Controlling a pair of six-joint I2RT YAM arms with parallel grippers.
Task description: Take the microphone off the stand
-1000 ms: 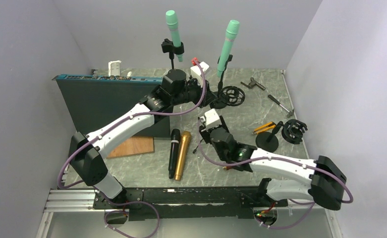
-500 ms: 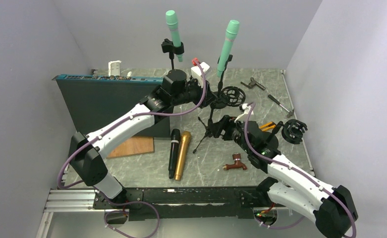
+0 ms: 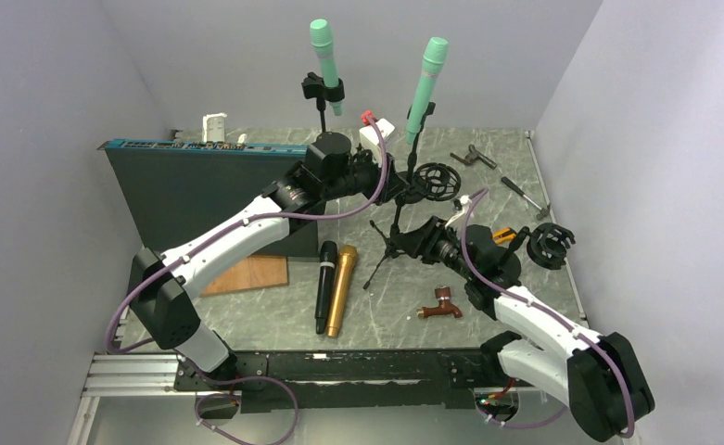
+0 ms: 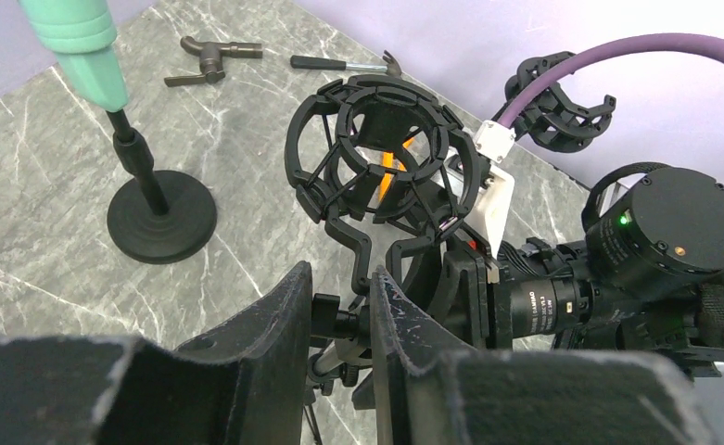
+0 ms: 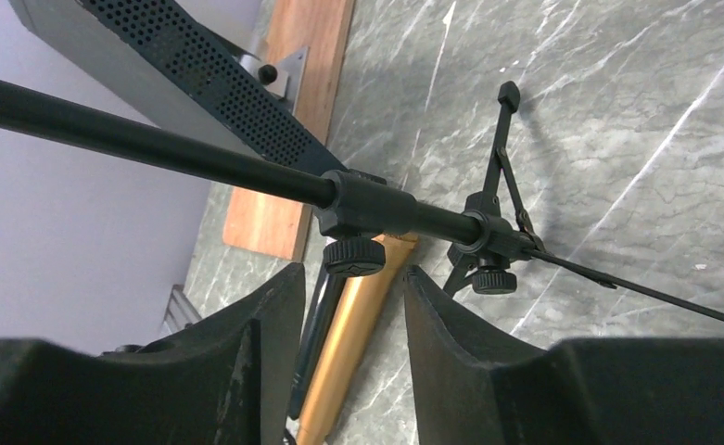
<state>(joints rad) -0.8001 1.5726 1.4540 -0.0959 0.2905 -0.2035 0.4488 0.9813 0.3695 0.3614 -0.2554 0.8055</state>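
Left gripper (image 4: 339,311): nearly closed on black tripod stand (image 5: 154,144), beneath its empty black shock mount (image 4: 381,153).
Right gripper (image 5: 349,287): partly open, empty, pole just ahead.
Mint-green microphone (image 3: 427,83): clipped upright, far.
Risk: swinging stand may topple it.

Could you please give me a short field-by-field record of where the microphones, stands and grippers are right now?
left gripper: shut on the tripod stand, just below its shock mount
right gripper: open, fingers either side of the stand's knob
shock mount: empty
mics on stands: left green microphone, right green microphone, both upright at the back
mics off stands: black microphone, gold microphone, lying side by side
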